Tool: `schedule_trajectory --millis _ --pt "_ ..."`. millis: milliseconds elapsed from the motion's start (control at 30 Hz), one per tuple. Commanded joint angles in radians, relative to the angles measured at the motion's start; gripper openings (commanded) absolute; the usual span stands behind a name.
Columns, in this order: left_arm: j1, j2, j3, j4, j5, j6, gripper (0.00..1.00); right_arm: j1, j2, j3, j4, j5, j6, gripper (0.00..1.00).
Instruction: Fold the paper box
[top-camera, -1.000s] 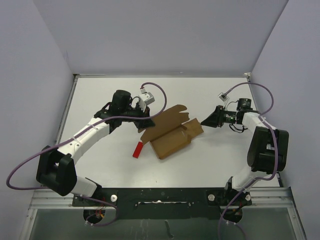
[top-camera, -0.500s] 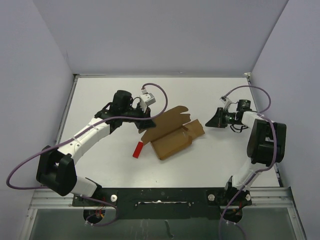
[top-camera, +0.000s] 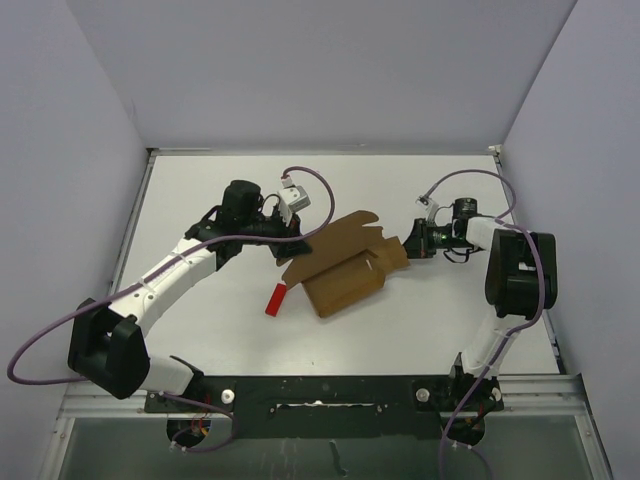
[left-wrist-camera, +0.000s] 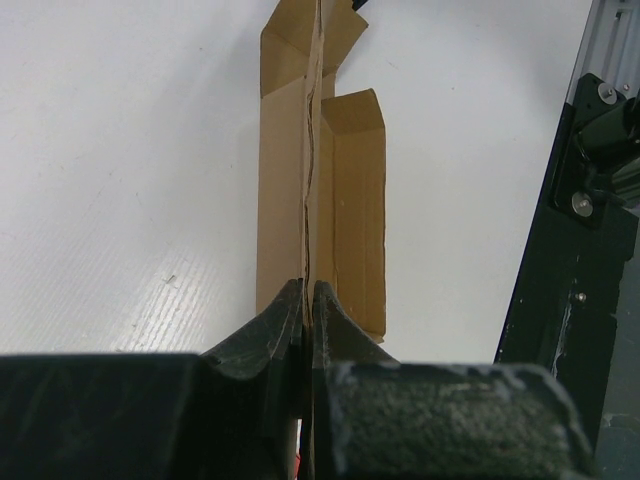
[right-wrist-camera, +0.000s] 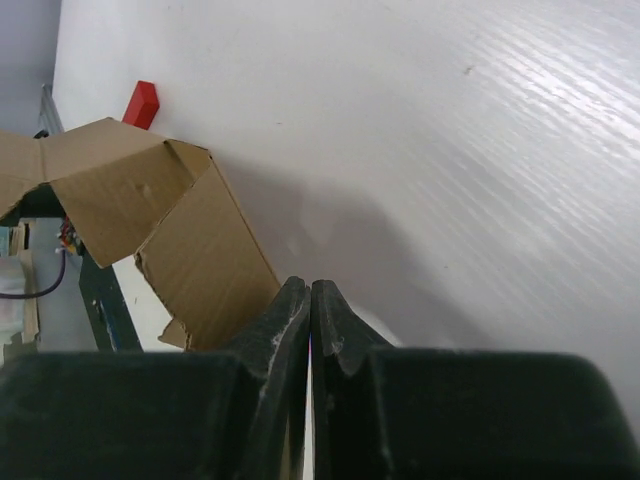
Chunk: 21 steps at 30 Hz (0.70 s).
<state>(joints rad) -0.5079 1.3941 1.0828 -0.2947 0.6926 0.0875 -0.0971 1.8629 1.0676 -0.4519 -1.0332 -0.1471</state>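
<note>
The paper box (top-camera: 345, 268) lies partly folded at the centre of the top view on the surface (top-camera: 420, 320), its long axis running from lower left to upper right. The left fingers (left-wrist-camera: 272, 328) are clamped on a flap edge at its upper-left end, and the box stretches straight away from them. The right fingers (right-wrist-camera: 276, 330) are pressed together with nothing visible between them, just beside the right-hand flap.

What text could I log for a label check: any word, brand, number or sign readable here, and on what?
None readable. The paper box, red block, table, left hand and right hand show no print, label or sign in any view.
</note>
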Motion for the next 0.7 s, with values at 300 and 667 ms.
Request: schedule_trajectory --millis 300,667 --pt "-0.003 -0.046 0.003 0.034 -0.011 0.021 0.00 0.049 -0.010 0.056 -0.125 -0.237 -0.176 0.06" --pt "-0.004 -0.040 0.005 0.026 -0.028 0.024 0.00 0.062 -0.033 0.060 -0.206 -0.284 -0.267 0.18"
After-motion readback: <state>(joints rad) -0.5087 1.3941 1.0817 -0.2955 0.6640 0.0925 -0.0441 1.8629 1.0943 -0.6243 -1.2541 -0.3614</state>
